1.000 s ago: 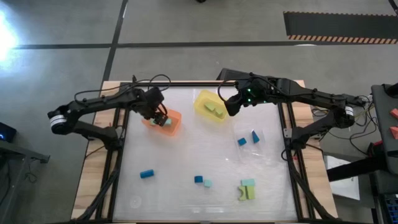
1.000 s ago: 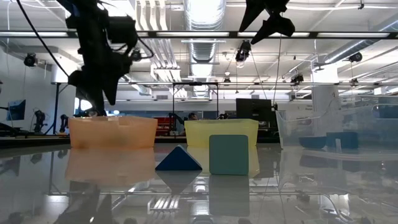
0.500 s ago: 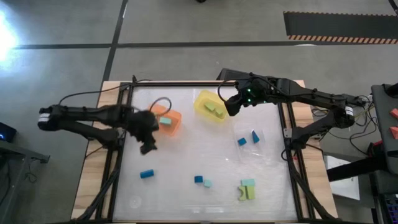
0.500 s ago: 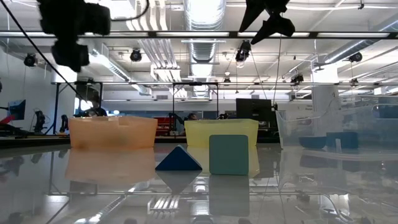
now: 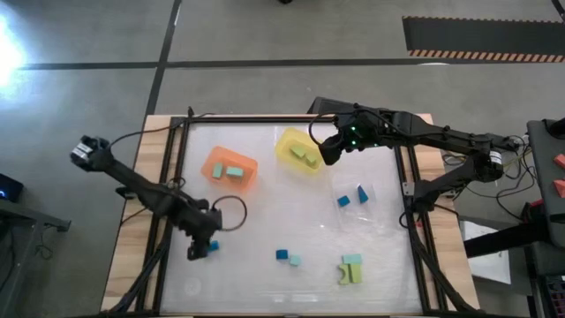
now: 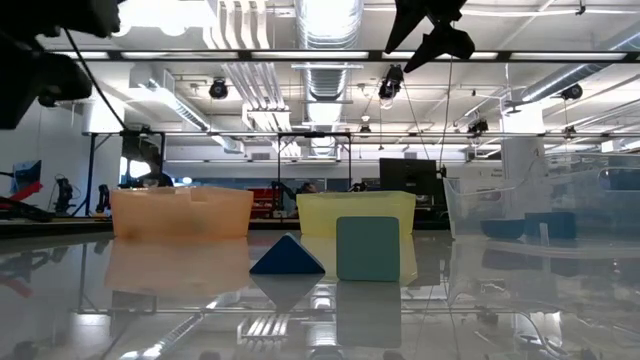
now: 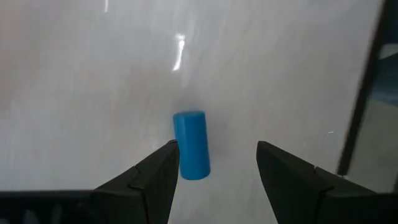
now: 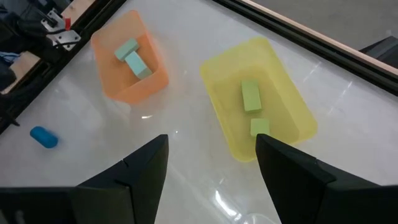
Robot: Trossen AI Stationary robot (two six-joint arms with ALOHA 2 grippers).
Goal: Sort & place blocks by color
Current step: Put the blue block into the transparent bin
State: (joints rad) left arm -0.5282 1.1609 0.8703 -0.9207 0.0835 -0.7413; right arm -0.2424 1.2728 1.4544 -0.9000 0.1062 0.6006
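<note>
High view places your left gripper (image 5: 201, 248) spread over the blue cylinder (image 7: 191, 154) near the table's left edge. Its long axis runs along the fingers; you need not turn. Right gripper (image 5: 324, 150) waits spread beside the yellow tray (image 5: 284, 153).

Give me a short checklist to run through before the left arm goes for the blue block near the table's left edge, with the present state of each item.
1. Left gripper open: ok, jaws stand apart.
2. Left gripper lined up with the blue block: not ok, the block lies beside one finger, not midway between the jaws.
3. Blue block free of neighbours: ok, it lies alone on the table.
4. Left gripper empty: ok, nothing between the jaws.
5. Right gripper out of the way: ok, it hangs open above the yellow tray, far from the block.
6. Clear tray ready for blue: ok, two blue blocks already lie in it.
</note>
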